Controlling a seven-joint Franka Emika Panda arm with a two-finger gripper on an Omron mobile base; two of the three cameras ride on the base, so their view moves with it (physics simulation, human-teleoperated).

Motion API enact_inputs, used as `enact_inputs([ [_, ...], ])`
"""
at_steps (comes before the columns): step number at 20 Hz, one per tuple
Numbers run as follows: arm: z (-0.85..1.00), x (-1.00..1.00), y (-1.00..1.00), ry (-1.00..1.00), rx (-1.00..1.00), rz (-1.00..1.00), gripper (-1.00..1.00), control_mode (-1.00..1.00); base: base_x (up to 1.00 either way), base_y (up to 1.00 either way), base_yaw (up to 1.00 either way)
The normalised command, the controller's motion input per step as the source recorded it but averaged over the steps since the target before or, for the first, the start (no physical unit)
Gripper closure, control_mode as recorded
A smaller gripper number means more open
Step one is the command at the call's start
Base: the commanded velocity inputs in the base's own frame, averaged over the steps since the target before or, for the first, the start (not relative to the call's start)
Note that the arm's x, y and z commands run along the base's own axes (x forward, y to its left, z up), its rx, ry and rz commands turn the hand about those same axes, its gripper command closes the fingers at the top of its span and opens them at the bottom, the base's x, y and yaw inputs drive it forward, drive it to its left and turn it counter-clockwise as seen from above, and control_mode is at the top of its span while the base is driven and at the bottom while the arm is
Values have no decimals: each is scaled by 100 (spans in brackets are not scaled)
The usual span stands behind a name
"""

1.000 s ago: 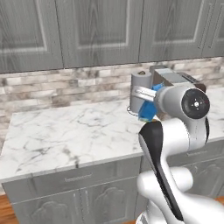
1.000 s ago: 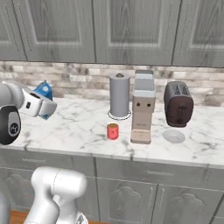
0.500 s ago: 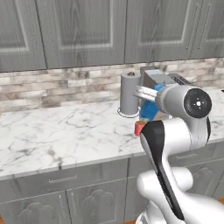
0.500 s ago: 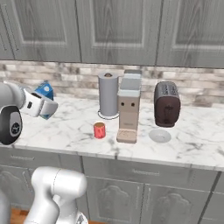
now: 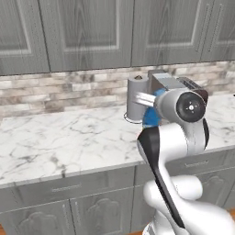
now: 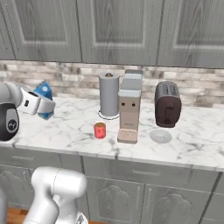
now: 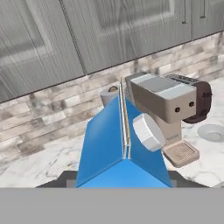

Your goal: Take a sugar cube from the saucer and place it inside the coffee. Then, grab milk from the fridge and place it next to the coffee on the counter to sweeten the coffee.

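left base view: white arm rises from the lower right, its round dark-faced joint in front of the worktop. the milk (image 5: 150, 118), a blue carton, shows just left of that joint, partly hidden by the arm. behind it a paper towel roll (image 5: 137, 97) stands upright on the counter (image 5: 59, 137), white marble with grey veins. a grey coffee machine (image 5: 164, 81) is just right of the roll, mostly covered by the arm. grey wall cabinets (image 5: 82, 32) above a stone backsplash.

right base view: the gripper (image 6: 42, 106) at the left edge, held over the counter, with the blue carton in it, gabled top upward. the coffee (image 6: 100, 130), a red mug, stands on the counter in front of the roll. coffee machine just right of the mug. dark toaster (image 6: 167, 104) further right. the saucer (image 6: 160, 136), pale and round, lies in front of the toaster, apart from the mug.

hand view: the carton sits close to the camera, with its white round cap. jaws half-spread, clamped on the carton's sides. coffee machine, toaster and saucer beyond. sugar cube: cannot tell.
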Motion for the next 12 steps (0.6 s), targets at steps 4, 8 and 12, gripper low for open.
enact_inputs([
  [4, -29, 48, 53, 22, -4, -13, 100, -100, 0, 0, 0],
  [8, -33, 66, 41, 27, 0, -23, 100, -100, 0, 0, 0],
  [12, -45, 22, 6, 13, -7, -41, 100, -100, 0, 0, 0],
])
